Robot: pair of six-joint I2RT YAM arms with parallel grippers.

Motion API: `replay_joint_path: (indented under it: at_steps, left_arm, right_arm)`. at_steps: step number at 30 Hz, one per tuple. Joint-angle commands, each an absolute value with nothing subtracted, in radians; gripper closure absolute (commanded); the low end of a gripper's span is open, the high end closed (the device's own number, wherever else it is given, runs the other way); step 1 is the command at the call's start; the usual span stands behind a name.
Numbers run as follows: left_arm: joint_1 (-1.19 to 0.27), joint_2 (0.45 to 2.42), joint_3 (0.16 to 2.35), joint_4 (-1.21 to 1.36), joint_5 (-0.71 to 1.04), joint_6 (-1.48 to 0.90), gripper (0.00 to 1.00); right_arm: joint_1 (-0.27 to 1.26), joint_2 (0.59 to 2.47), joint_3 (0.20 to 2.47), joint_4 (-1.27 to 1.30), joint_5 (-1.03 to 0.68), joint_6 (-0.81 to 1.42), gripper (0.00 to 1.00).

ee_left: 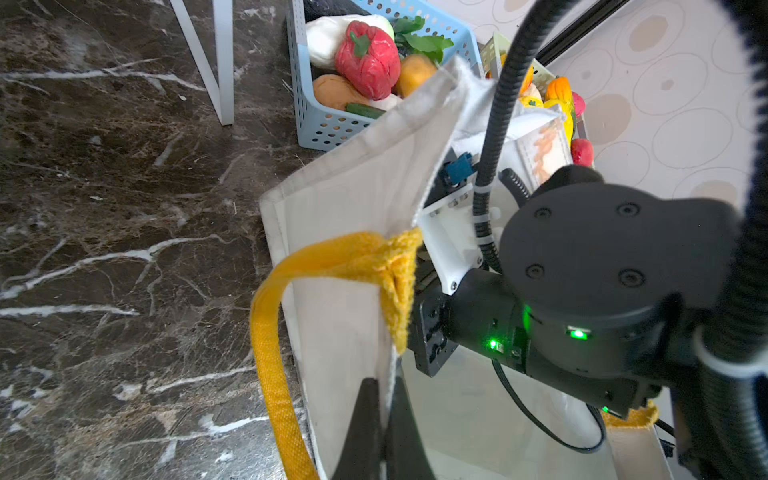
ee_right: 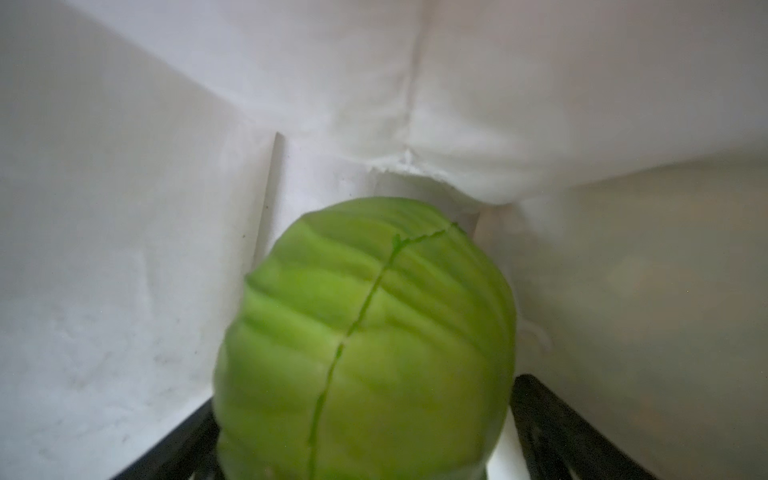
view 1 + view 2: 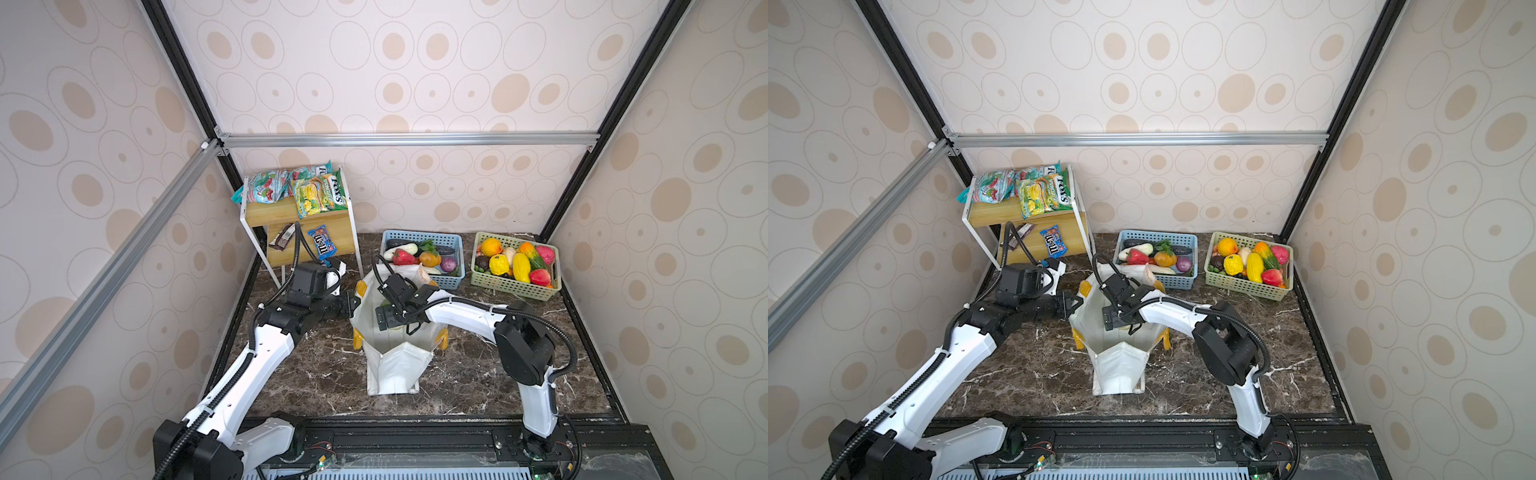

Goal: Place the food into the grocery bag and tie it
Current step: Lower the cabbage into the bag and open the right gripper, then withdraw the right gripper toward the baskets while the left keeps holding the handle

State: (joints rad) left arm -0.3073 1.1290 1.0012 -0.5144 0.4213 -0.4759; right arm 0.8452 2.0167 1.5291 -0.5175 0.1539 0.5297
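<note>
The white grocery bag [image 3: 395,365] [image 3: 1119,370] stands open mid-table, its yellow handle [image 1: 270,353] hanging outside. My left gripper [image 3: 353,305] [image 1: 386,415] is shut on the bag's left rim [image 1: 353,187] and holds it out. My right gripper [image 3: 395,328] [image 2: 365,436] reaches down inside the bag. A green cabbage [image 2: 365,340] sits between its jaws, which stand wide with a gap beside one finger [image 2: 552,415]. More food fills the two baskets at the back. A blue M&M's packet [image 3: 322,243] lies on the shelf.
A blue basket [image 3: 453,241] of vegetables stands just behind the bag, with a green basket [image 3: 515,286] of fruit to its right. At the back left is a white-framed wooden shelf [image 3: 286,212] with snack packs. The right arm [image 1: 602,270] crosses over the bag's mouth.
</note>
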Motion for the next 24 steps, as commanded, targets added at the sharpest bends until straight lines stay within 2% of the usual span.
replay_joint_path:
  at_steps: [1,15,24]
  left_arm:
    - [-0.299,1.106,0.999,-0.484,0.42,-0.485,1.0]
    - [-0.298,1.131,0.982,-0.464,0.423,-0.486,1.0]
    - [-0.298,1.146,0.98,-0.457,0.422,-0.493,1.0]
  right_arm:
    - [0.827,1.924,1.522,-0.555,0.124,0.485,0.0]
    - [0.826,1.763,1.565,-0.574,0.025,0.433,0.0]
    - [0.81,1.707,1.678,-0.666,-0.02,0.399,0.0]
